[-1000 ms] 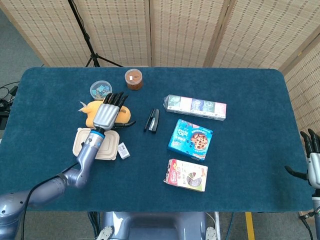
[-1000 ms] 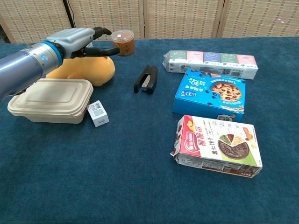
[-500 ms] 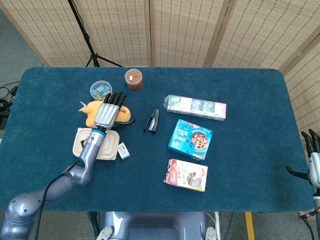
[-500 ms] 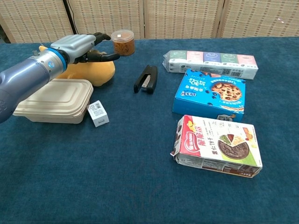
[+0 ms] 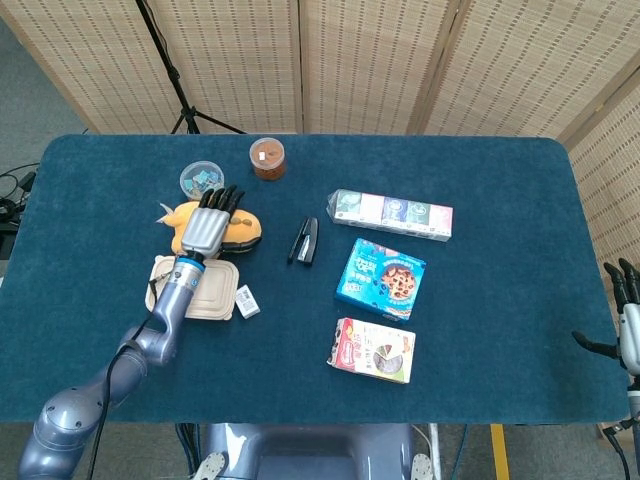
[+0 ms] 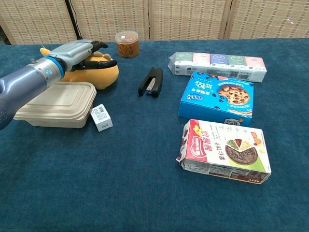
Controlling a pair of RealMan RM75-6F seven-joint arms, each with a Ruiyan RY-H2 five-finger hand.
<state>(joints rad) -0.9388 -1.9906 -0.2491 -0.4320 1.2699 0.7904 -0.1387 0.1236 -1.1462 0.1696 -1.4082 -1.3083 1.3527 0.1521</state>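
Since a second ago our left hand (image 5: 207, 224) has sunk from above the yellow plush toy (image 6: 99, 73) and moved a little to the left, so that it now lies on top of the toy, where before the thumb stuck out toward the brown-lidded jar (image 5: 267, 158). Our fingers (image 6: 98, 46) are draped over the toy's upper side, loosely bent and somewhat apart; we see them touching it, but we cannot tell from either view whether they have a real grip yet.

We find the toy at the far left of the blue table (image 5: 480, 200), just behind the pale lunch box (image 6: 55, 104) and touching its far edge. Its long axis runs left to right across us, and our hand crosses it from the near side, with the fingertips pointing away toward the small clear tub (image 5: 200, 180). So the toy sits directly under the palm rather than ahead of it.

Our right hand (image 5: 625, 320) hangs at the table's right edge, well apart from everything, fingers spread and holding nothing. We judge the left hand far the nearer to the toy

A black stapler (image 6: 151, 82) lies to the right of the toy, clear of it
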